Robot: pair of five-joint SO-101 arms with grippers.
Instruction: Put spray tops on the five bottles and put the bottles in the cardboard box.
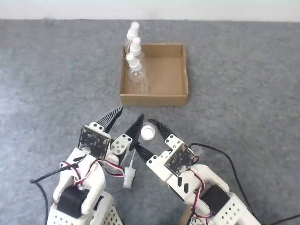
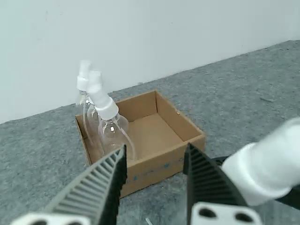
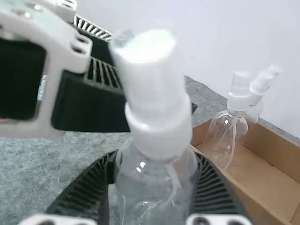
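We count four capped bottles: one bottle, clamped upright in the jaws of the right gripper near the cardboard box, and three bottles standing along one side inside it. One loose spray top lies on the carpet between the arms. The left gripper hangs beside the held bottle, jaws apart, empty.

A grey, felt-like surface carries an open cardboard box toward its far side. A loose spray top and a black cable lie nearer the front.
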